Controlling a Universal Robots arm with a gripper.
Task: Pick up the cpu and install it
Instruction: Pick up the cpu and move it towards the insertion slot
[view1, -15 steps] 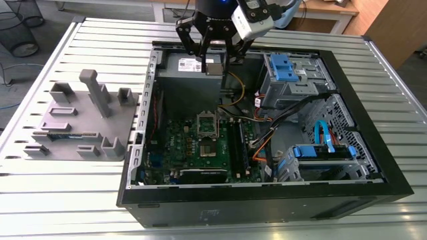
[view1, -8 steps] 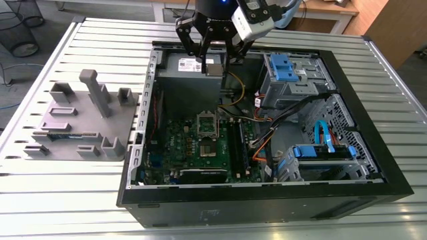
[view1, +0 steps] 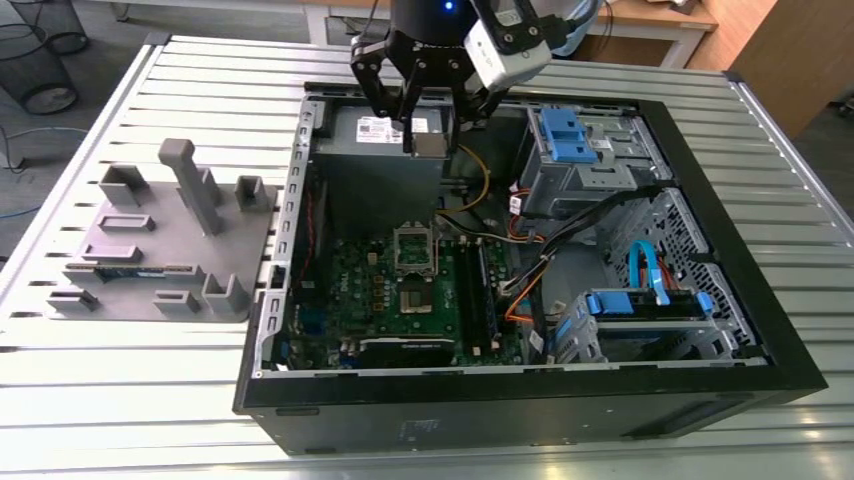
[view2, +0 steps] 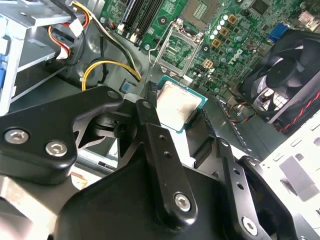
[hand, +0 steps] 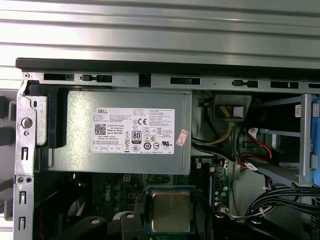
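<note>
Above the open computer case (view1: 534, 405), over the edge of the grey power supply (view1: 378, 128), the cpu (view1: 430, 147) is held in the air. It is pinched by the pincer (view1: 431, 132), whose two black fingers (view2: 148, 107) are pressed against opposite edges of the chip. In both wrist views the cpu (view2: 179, 104) (hand: 170, 211) is seen lying flat between the fingers, silver top up, with a thin teal rim around it. Below it, well apart, the motherboard socket (view1: 412, 250) is seen with its metal frame (view2: 176, 46) swung up. A black fan (view2: 286, 80) is mounted beside the board. On the slatted tabletop (view1: 120, 385), at the exterior view's left of the case, a grey tray (view1: 160, 250) is placed.
</note>
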